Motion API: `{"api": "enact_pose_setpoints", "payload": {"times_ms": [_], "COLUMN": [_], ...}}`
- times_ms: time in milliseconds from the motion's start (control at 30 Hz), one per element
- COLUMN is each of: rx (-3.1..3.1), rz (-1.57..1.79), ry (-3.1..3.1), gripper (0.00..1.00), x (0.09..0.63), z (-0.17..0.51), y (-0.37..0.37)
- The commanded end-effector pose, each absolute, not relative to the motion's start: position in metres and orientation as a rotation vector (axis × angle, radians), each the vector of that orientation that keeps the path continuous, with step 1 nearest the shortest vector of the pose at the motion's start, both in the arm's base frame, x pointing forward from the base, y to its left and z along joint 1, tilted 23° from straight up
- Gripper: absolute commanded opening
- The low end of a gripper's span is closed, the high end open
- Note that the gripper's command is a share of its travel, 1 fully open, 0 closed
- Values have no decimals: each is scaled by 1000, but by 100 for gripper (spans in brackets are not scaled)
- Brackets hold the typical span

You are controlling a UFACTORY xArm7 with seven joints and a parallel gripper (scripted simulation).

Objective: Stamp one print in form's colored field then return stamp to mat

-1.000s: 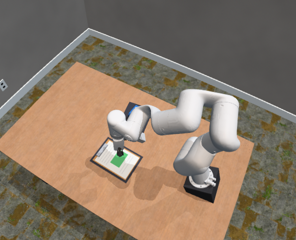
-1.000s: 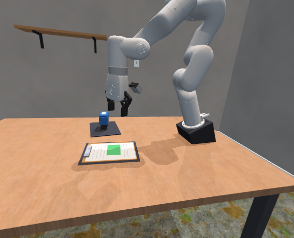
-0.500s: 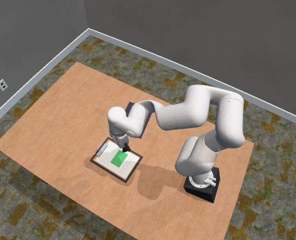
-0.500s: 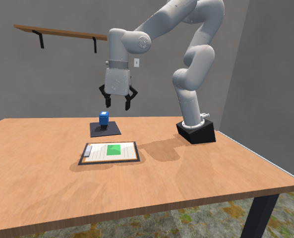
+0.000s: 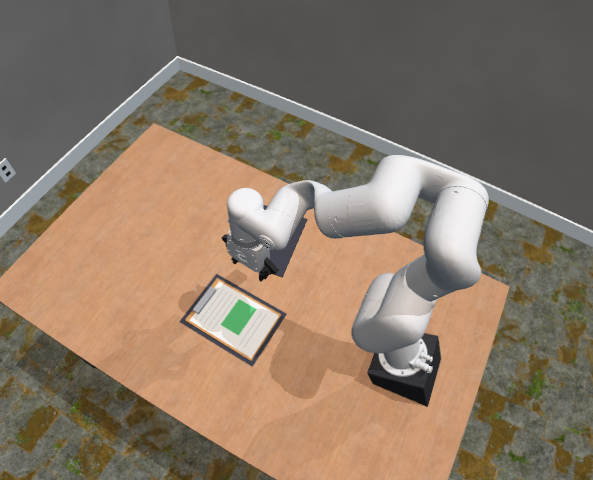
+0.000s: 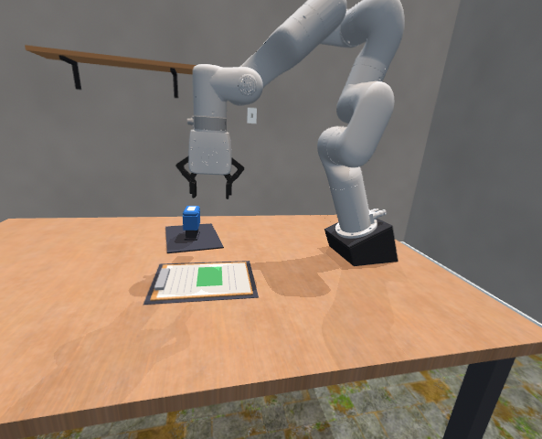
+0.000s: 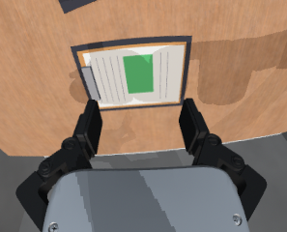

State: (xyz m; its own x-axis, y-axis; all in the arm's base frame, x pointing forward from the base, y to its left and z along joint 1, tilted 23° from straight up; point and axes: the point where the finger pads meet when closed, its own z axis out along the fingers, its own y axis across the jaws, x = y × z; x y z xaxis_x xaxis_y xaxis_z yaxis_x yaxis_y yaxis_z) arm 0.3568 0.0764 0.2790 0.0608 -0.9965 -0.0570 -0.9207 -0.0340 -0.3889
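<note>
The blue stamp [image 6: 191, 219] with its black foot stands upright on the dark mat [image 6: 209, 243] [image 5: 288, 253] [image 7: 77, 4]. The arm hides the stamp in the top view, and it is outside the wrist view. My gripper [image 6: 210, 196] [image 5: 248, 269] [image 7: 140, 109] is open and empty, pointing down. It hangs in the air higher than the stamp; in the exterior view its fingers appear above and to the right of the stamp. The form [image 5: 265, 328] [image 6: 239, 278] [image 7: 174, 72] lies flat with its green field [image 5: 238, 316] [image 6: 209, 276] [image 7: 139, 74]. No dark mark shows on it.
A grey clip [image 5: 205, 300] [image 6: 162, 278] [image 7: 90, 83] sits at one end of the form. The robot's black base [image 5: 402, 382] [image 6: 363, 245] stands at the right of the table. A wooden shelf [image 6: 120, 59] hangs on the wall behind.
</note>
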Motion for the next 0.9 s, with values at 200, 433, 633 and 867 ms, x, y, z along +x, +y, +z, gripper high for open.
{"api": "enact_pose_setpoints", "payload": {"times_ms": [200, 433, 633, 867], "rx": [-2040, -2040, -2040, -2040], "rz": [-310, -310, -310, -310], "ry": [1897, 1897, 1897, 1897], "gripper": [89, 89, 89, 89], "x": [415, 444, 462, 462], "z": [269, 264, 260, 260], "y": [-37, -92, -120, -120]}}
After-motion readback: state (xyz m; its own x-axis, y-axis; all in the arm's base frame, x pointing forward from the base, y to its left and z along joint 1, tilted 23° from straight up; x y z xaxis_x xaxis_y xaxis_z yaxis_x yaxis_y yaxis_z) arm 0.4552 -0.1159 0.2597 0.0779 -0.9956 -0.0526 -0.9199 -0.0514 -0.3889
